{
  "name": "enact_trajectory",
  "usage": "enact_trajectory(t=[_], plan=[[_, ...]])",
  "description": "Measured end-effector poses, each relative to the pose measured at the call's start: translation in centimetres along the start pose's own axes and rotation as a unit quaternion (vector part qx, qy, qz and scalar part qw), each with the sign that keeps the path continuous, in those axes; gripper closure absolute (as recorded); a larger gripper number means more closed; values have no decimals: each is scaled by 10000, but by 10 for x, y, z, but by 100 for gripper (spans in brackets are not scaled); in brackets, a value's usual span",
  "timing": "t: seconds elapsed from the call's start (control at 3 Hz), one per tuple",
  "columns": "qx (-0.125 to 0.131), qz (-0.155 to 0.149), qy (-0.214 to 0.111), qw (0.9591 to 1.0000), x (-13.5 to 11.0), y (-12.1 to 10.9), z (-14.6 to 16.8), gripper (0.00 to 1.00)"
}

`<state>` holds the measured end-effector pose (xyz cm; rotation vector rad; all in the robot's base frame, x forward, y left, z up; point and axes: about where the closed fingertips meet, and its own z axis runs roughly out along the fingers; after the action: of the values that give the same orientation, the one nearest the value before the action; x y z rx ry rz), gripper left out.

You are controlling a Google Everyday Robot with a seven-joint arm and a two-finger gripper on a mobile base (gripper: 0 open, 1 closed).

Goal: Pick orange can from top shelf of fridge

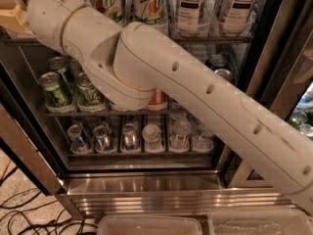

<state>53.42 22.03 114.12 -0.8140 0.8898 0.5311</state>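
The orange can is partly hidden behind my arm. My white arm point(195, 92) crosses the open fridge point(146, 185) from lower right to upper left. My gripper point(11, 12) shows only as a tan part at the top left edge, level with the top shelf point(215, 39). On that wire shelf stand tall white-green 7Up cans point(149, 4) and dark-labelled tea bottles point(193, 6).
The middle rack holds short green cans point(54, 88) and a red-orange soda can point(157, 100) half behind my arm. The bottom rack holds small cans and bottles point(129, 136). Two clear plastic tubs point(146, 224) lie below the steel sill. Cables point(19, 214) lie on the floor at left.
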Motion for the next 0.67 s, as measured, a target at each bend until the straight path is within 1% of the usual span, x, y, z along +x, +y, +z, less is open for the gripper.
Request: enact_trajectory(t=[0.33,0.67], plan=[[89,-92,35,9999,-15,5,-20,100],[164,-69,169,9997,-21,10,-38,100]])
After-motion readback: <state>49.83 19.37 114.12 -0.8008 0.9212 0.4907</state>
